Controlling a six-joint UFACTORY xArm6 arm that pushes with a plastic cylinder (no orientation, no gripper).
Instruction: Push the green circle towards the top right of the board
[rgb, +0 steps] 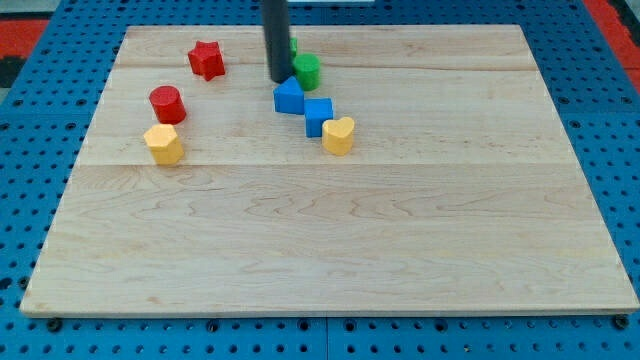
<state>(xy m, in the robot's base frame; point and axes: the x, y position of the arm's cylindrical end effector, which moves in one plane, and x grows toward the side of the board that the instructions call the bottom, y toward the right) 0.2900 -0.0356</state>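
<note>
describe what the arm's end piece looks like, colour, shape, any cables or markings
All that shows of the arm is a straight dark rod, charcoal to black, round in section and of even thickness, entering from the view's top edge. It is plain: no cables, labels or markings visible. My tip is a blunt end, just to the view's left of the green circle and above the blue block. There is no gripper.

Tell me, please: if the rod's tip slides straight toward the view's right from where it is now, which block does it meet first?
Probably the green circle: my tip sits just to its left, nearly touching. Depth is hard to judge from one view.
</note>
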